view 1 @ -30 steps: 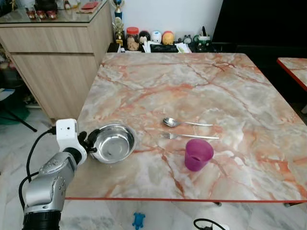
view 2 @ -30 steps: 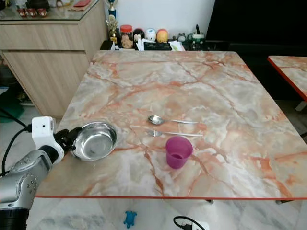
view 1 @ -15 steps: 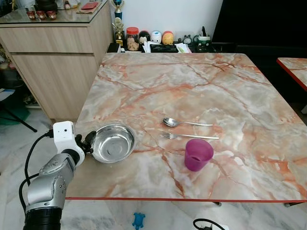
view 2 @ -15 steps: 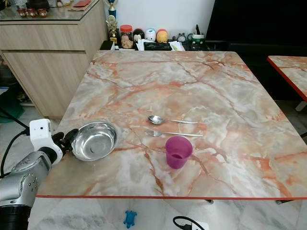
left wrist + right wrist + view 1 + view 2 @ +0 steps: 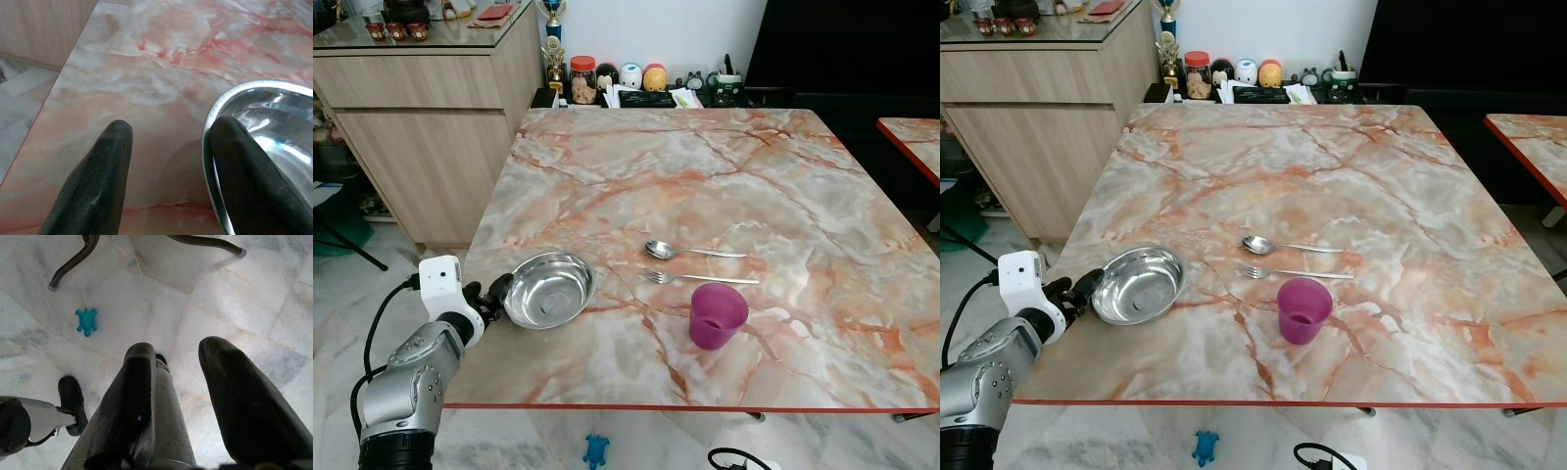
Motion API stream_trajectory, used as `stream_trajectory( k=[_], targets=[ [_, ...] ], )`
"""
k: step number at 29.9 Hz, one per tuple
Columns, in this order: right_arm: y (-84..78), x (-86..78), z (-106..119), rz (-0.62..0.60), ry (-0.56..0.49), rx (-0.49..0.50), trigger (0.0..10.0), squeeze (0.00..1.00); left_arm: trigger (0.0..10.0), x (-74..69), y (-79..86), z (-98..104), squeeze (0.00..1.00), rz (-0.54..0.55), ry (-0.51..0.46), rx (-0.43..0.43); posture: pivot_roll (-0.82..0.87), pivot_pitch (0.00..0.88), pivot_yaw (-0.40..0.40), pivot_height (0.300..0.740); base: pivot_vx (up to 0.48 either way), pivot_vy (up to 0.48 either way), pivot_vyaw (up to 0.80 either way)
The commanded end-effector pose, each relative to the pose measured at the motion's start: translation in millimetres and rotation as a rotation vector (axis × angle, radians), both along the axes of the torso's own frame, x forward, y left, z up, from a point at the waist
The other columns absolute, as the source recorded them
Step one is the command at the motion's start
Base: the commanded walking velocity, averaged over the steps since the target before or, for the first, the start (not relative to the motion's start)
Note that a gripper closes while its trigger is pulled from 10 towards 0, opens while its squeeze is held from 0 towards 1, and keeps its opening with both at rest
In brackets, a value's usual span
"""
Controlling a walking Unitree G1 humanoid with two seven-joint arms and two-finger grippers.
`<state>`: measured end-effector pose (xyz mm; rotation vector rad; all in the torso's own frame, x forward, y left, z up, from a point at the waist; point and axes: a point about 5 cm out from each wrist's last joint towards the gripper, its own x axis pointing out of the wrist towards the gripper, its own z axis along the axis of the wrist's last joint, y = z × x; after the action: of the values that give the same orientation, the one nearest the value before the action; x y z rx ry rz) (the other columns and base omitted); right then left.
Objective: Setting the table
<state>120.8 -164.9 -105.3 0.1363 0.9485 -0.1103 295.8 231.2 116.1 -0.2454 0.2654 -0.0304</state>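
Bowl [image 5: 548,290]: lower left of frame, on table [image 5: 705,186].
Left gripper [image 5: 168,147]: fingers spread, one inside the bowl's rim.
Right gripper [image 5: 176,377]: fingers apart, holding nothing.

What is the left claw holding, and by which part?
Nothing is gripped: the left claw is open, one finger inside the bowl rim.

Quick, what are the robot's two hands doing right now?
Left gripper: open, one finger inside the steel bowl, the other outside its rim.
Right gripper: open, holding nothing, hanging above the floor.
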Motion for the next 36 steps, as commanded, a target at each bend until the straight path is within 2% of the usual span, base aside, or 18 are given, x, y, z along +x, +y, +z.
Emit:
stream_trajectory(
  k=[1,4,5,12,17,28,29,30,31,36],
  targets=[
    [-1.0,-0.9,-0.3,0.001,0.005,-0.001,10.0,0.00,10.0,-4.0,4.7,1.8,1.00,0.002,0.001,-0.020,0.16,0.005,-0.032,0.740,0.000,0.000,0.00],
    [-1.1,-0.7,-0.2,0.003,0.004,-0.001,10.0,0.00,10.0,-4.5,6.6,4.5,1.00,-0.010,-0.002,-0.037,0.16,0.008,-0.033,0.740,0.000,0.000,0.00],
    [-1.1,-0.6,-0.2,0.003,0.004,-0.002,10.0,0.00,10.0,-4.3,6.6,5.4,0.00,-0.015,-0.004,-0.041,0.16,0.009,-0.033,0.740,0.000,0.000,0.00],
    [-1.0,-0.1,-0.1,0.001,0.003,-0.001,10.0,0.00,10.0,-6.3,3.0,3.1,0.00,-0.082,0.024,-0.070,0.16,0.018,-0.028,0.740,0.000,0.000,0.00],
    [-0.8,-0.3,-0.2,0.002,0.005,-0.001,10.0,0.00,10.0,-12.0,-10.9,1.4,0.00,-0.216,0.040,-0.059,0.16,0.019,-0.027,0.740,0.000,0.000,0.00],
    [-0.3,-0.4,-0.2,0.002,0.004,0.002,10.0,0.00,10.0,-13.3,-19.7,-2.1,0.00,-0.252,0.079,-0.046,0.16,0.016,-0.027,0.740,0.000,0.000,0.00],
    [-0.3,-0.3,-0.2,0.002,0.005,0.002,10.0,0.00,8.9,-13.5,-20.5,-2.9,0.00,-0.254,0.085,-0.040,0.16,0.016,-0.027,0.740,0.000,0.000,0.00],
    [-0.3,-0.3,-0.2,0.002,0.004,0.002,10.0,0.00,3.7,-13.6,-20.6,-3.8,0.00,-0.248,0.090,-0.040,0.16,0.016,-0.027,0.740,0.000,0.000,0.00],
    [-0.3,-0.3,-0.2,0.002,0.004,0.002,10.0,0.00,0.0,-13.8,-20.8,-4.2,0.00,-0.245,0.093,-0.041,0.16,0.016,-0.027,0.740,0.000,0.000,0.00],
    [-0.5,-0.1,-0.2,0.003,0.004,0.002,10.0,0.00,0.0,-13.9,-23.3,-3.9,0.00,-0.249,0.092,-0.048,0.16,0.016,-0.028,0.740,0.000,0.000,0.00]
  ],
)
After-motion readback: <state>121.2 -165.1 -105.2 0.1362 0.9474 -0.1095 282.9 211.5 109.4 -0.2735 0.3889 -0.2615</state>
